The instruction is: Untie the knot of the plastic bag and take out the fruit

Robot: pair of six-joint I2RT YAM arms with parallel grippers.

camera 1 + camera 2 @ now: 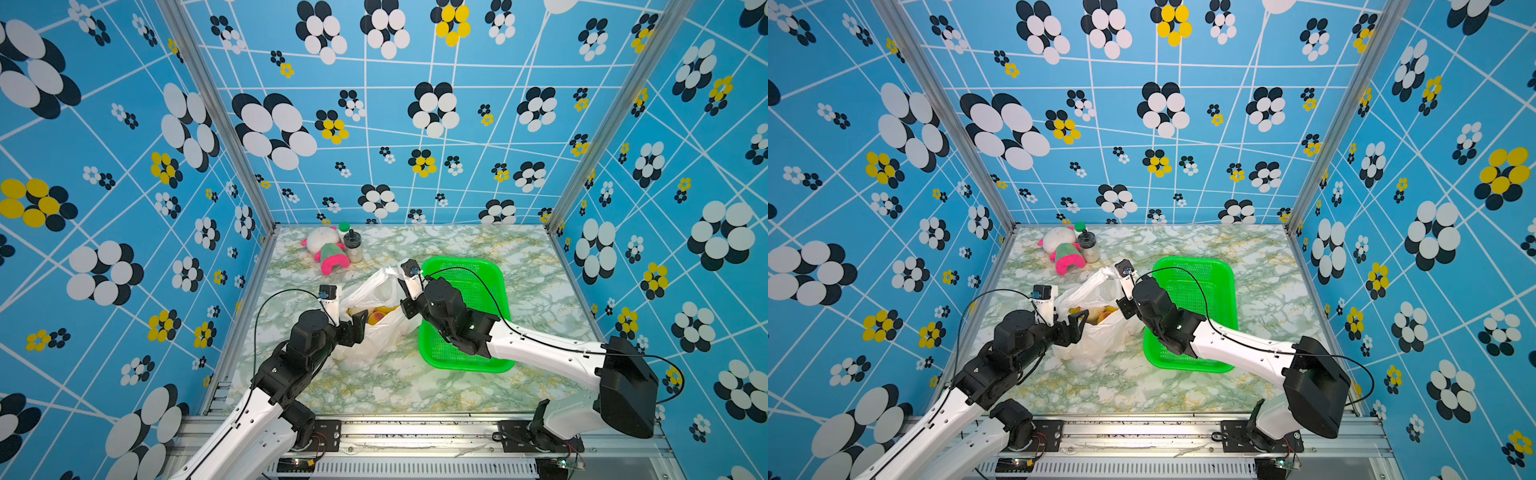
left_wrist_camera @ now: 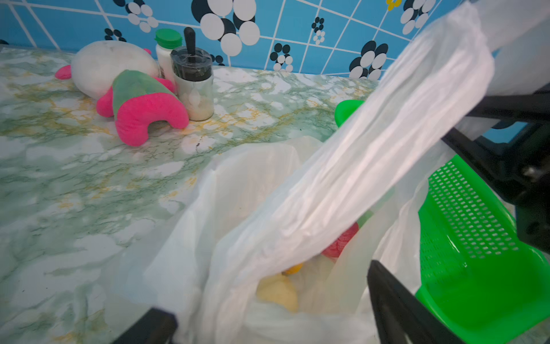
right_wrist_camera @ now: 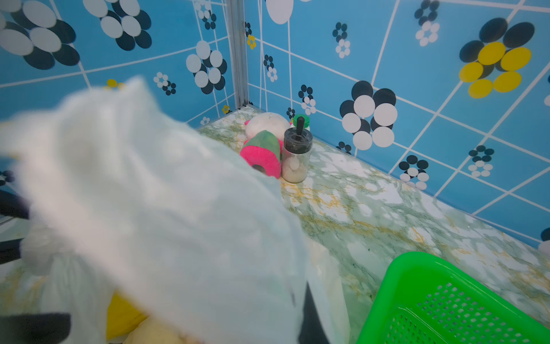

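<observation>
Left arm (image 1: 266, 399) and right arm (image 1: 540, 349) are held high at the plastic bag (image 1: 374, 338) on the worktop (image 1: 540, 291) beside the basket (image 1: 461, 262), with the left gripper (image 1: 360, 319) gaping empty at its mouth and the right gripper (image 1: 409, 308) pinched shut on its raised handle (image 1: 386, 276).

Support surface: a table (image 1: 540, 291) with a green-veined marble pattern. Far left corner: a plush toy (image 1: 328, 249) lying down, with a black-lidded jar (image 1: 354, 247) and a green-capped bottle (image 1: 344, 227) upright just beside it. Centre: a white plastic bag (image 1: 374, 336), touching the green mesh basket (image 1: 457, 262) on its right.
</observation>
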